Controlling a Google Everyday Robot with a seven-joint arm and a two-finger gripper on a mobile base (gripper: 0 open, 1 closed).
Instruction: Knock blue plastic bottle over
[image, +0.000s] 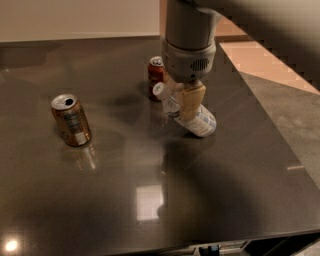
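The blue plastic bottle is a clear bottle with a white cap and a pale label. It is tilted steeply, cap up to the left and base on the dark table. My gripper hangs from the grey arm right above it. One tan finger crosses the front of the bottle's middle and the other sits behind it. The gripper is opening around the bottle.
A dark red soda can stands upright just behind and left of the bottle. A brown-orange soda can stands upright at the left. The table's right edge runs close to the right of the bottle, with floor beyond.
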